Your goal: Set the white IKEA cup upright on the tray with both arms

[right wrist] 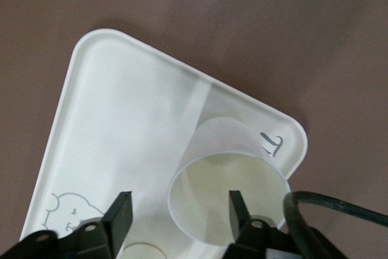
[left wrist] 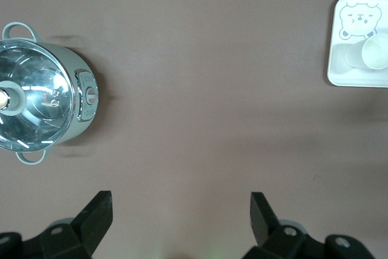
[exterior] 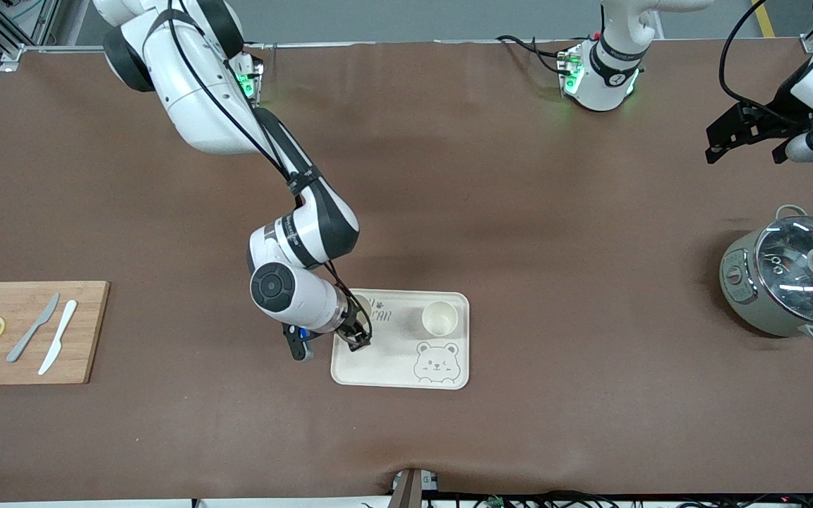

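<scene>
The translucent white plastic cup (right wrist: 227, 192) stands mouth-up on the flat cream rectangular tray with the grey bear drawing (exterior: 401, 367). In the front view it is in the tray's 10 o'clock corner, by the lettering. A second pale cup (exterior: 440, 318) stands upright at about 2 o'clock on the same tray.

Your right end effector (right wrist: 180, 213) hangs low over the first cup. Its fingers are spread and straddle the cup's wall, one inside the rim and one outside, clamping nothing.

Your left end effector (exterior: 742, 141) waits over bare bench at the left arm's end, at 11 o'clock from the grey-green lidded pot (exterior: 791, 275). It is fully spread and empty.

This looks like the release step, with the placing all but done. Next, lift the right end effector straight up. The inner finger sits close to the rim, so any sideways drift could tip the light cup.
</scene>
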Motion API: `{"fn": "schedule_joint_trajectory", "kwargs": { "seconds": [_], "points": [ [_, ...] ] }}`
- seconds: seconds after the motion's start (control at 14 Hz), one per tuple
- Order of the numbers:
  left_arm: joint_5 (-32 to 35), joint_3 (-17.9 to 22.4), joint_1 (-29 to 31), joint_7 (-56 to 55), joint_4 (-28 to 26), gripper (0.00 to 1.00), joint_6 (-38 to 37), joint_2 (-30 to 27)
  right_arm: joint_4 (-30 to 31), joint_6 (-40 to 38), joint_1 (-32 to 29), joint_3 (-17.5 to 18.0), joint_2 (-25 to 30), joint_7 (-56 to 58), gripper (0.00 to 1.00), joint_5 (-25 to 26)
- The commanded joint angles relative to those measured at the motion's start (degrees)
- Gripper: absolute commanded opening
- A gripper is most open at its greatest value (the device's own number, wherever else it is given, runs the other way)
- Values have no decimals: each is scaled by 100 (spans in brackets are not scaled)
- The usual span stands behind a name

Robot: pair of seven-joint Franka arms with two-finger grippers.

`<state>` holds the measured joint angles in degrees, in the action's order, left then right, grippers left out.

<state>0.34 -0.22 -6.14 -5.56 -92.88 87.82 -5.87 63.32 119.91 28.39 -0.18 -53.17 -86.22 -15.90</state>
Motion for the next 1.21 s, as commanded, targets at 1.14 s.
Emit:
{"fn": "schedule_joint_trajectory", "kwargs": {
  "seconds": [1.14],
  "points": [
    [-16,-83,-98,-24,262,100,95,367,1400,-3043,-1345,-52,2898,3186,100,892]
  ]
}}
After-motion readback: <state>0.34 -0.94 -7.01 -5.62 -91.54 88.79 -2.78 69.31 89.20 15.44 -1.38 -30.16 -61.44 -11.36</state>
